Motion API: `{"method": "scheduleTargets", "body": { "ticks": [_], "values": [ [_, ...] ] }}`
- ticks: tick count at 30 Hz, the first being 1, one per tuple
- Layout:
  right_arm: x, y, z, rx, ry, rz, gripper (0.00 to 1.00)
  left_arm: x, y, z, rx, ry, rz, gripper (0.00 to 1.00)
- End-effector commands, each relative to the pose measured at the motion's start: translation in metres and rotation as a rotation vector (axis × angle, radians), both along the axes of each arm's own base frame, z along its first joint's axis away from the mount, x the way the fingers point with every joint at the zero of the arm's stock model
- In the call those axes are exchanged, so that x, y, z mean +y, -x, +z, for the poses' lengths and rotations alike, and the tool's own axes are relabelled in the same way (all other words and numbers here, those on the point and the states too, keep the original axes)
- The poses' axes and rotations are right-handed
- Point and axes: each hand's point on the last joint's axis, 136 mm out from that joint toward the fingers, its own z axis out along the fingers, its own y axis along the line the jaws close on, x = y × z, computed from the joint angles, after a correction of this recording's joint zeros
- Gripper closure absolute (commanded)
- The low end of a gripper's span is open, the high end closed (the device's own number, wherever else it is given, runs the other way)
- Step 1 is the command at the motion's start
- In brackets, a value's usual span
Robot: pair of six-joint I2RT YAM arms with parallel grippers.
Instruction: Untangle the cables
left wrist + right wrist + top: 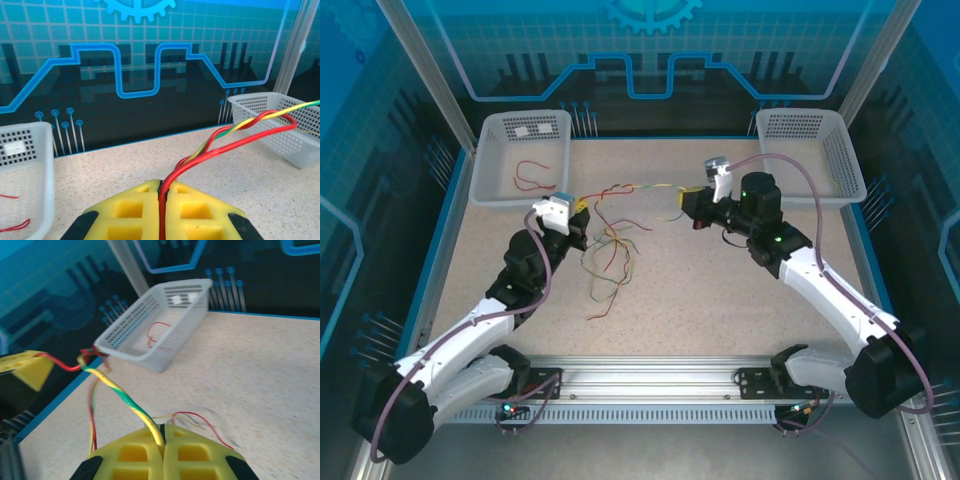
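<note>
On my left, a white basket (485, 165) holds one loose red wire (532, 178). My left gripper (582, 213) is clamped tight on a red strand (225, 147) of the cables (608, 255), whose tangle lies on the table (720, 290) between the arms. A twisted run spans across to my right gripper (682, 202), pinched closed on a yellow-green strand (125, 397).

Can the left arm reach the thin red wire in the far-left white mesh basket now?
Probably not yet: the left gripper is shut on a tangled red cable. The white mesh basket is close, its thin red wire uncovered.
</note>
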Motion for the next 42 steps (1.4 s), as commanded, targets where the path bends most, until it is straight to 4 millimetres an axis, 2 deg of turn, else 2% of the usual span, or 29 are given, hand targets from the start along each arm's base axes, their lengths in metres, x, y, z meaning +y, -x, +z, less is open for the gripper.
{"method": "scheduleTargets", "body": {
  "ticks": [1,4,8,16,19,23,25,30,36,42],
  "values": [
    [-0.051,-0.017,-0.017,0.060,0.060,-0.214,1.00,0.029,-0.002,0.010,-0.031,0.036,0.125,1.00],
    [-0.084,-0.026,-0.027,0.125,0.066,-0.339,1.00,0.033,-0.002,0.011,-0.033,0.044,0.135,1.00],
    [-0.124,-0.028,-0.042,0.202,0.083,-0.500,1.00,0.037,-0.003,0.012,-0.031,0.054,0.145,1.00],
    [-0.187,-0.017,-0.046,0.246,0.064,-0.719,1.00,0.048,-0.007,0.006,-0.017,0.060,0.182,1.00],
    [-0.201,-0.011,-0.043,0.237,0.053,-0.756,1.00,0.051,-0.008,0.007,-0.016,0.071,0.190,1.00],
    [-0.208,-0.006,-0.031,0.197,0.036,-0.775,1.00,0.052,-0.009,0.008,-0.016,0.075,0.189,1.00],
    [-0.210,-0.002,-0.039,0.209,0.047,-0.788,1.00,0.052,-0.009,0.010,-0.018,0.077,0.189,1.00],
    [-0.211,0.000,-0.034,0.191,0.038,-0.773,1.00,0.051,-0.008,0.018,-0.026,0.080,0.174,1.00],
    [-0.211,0.002,-0.027,0.163,0.030,-0.770,1.00,0.042,0.000,0.061,-0.065,0.127,0.101,1.00],
    [-0.209,0.000,-0.031,0.175,0.017,-0.765,1.00,0.042,0.003,0.102,-0.078,0.148,0.095,1.00]
  ]
}}
